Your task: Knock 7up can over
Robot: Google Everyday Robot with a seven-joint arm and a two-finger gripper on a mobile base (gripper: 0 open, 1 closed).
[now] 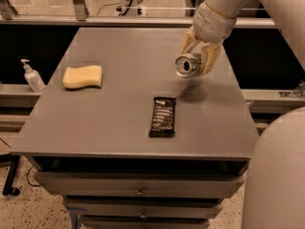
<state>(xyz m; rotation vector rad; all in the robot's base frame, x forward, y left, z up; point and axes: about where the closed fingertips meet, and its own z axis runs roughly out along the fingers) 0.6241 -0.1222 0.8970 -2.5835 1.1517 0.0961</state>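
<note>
The 7up can [187, 65] is tilted on its side in the air above the right part of the grey table [119, 104], its silver top facing the camera. My gripper [198, 56] is opening around the can, with yellowish fingers [209, 61] on either side of it. The can casts a shadow on the table just below, to the right of the dark snack bar [163, 117].
A yellow sponge [82, 76] lies at the table's left. A soap dispenser bottle [32, 76] stands on a ledge left of the table. Drawers run below the front edge. My white base [276, 175] fills the lower right.
</note>
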